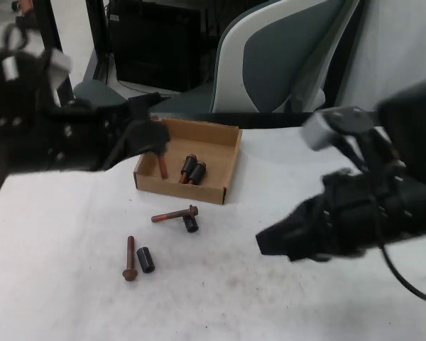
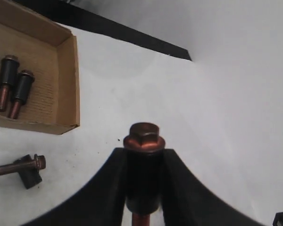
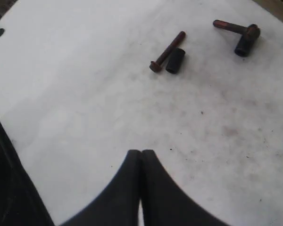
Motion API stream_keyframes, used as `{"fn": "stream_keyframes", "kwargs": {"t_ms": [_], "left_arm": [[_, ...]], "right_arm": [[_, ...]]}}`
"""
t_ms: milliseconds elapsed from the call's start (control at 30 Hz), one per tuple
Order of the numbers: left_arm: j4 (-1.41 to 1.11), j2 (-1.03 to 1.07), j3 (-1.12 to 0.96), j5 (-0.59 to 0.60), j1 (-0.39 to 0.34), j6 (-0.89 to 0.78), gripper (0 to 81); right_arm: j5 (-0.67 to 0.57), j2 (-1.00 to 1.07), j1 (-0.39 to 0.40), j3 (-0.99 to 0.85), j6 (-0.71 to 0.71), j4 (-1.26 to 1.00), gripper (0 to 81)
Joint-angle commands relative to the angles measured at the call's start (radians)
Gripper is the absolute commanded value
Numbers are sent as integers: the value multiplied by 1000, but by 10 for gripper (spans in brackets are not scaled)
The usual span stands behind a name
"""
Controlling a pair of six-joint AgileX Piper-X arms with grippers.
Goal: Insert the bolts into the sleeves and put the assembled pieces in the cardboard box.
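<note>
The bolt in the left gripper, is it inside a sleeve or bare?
Inside: the bolt head caps a black sleeve clamped in the left gripper, shank emerging opposite.

White bench top [image 1: 220, 305], with dark specks and smudges in the middle area. A black strip [image 2: 132, 38] runs along its far edge. Behind the bench: grey-and-white office chair [image 1: 284, 57], with a dark cabinet [image 1: 156, 42] to its left.

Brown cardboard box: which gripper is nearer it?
Left. The left gripper, shut on a copper bolt in a black sleeve, is above the brown cardboard box's left end; the right gripper is above the white bench, off to its right.
</note>
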Motion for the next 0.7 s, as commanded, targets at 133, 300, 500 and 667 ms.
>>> {"fn": "stream_keyframes", "kwargs": {"t_ms": [133,300,500,667], "left_arm": [[154,141,-182,-64,3,0,8],[294,268,-342,-124,3,52,8],[451,407,-534,-219,3,166,8],[578,533,-705,-253,3,225,8]], "right_arm": [[15,203,-5,-228,-22,200,2],[15,333,-5,-371,-18,302,2],[15,474,-5,-513,33,320,2],[-36,575,0,-603,82,320,2]]}}
